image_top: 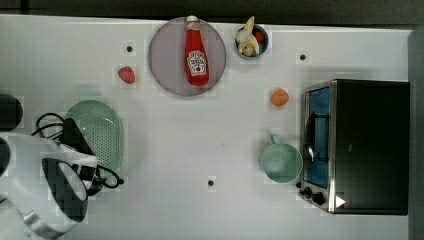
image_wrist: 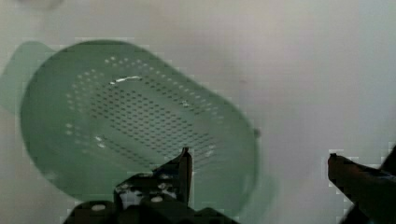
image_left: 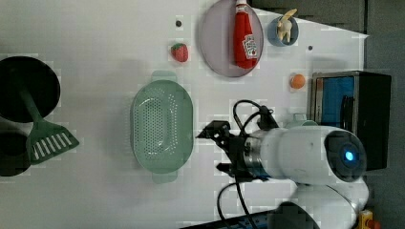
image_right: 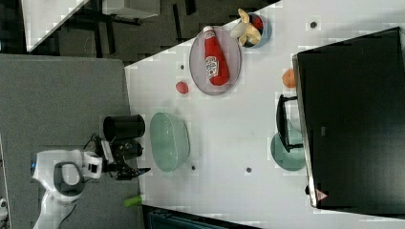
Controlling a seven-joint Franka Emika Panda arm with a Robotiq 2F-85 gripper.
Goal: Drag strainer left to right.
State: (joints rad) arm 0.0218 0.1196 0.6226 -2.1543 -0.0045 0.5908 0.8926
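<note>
The strainer (image_top: 102, 132) is a pale green oval colander with small holes, lying on the white table at the top view's left. In the left view the strainer (image_left: 162, 126) has a tab handle at each end. My gripper (image_top: 80, 145) hovers over the edge of the strainer nearest the arm. The wrist view shows the gripper (image_wrist: 259, 158) open, one fingertip (image_wrist: 184, 161) over the strainer (image_wrist: 135, 121) bowl and the other beyond its rim, over bare table. Nothing is held. In the right view the gripper (image_right: 138, 158) stands beside the strainer (image_right: 169, 140).
A mint mug (image_top: 281, 161) stands against a toaster oven (image_top: 360, 145) at the top view's right. At the back are a ketchup bottle (image_top: 196, 52) on a plate (image_top: 167, 75), a fruit bowl (image_top: 251, 40), a strawberry (image_top: 127, 75) and an orange (image_top: 279, 97). A green spatula (image_left: 47, 138) leans in a black holder.
</note>
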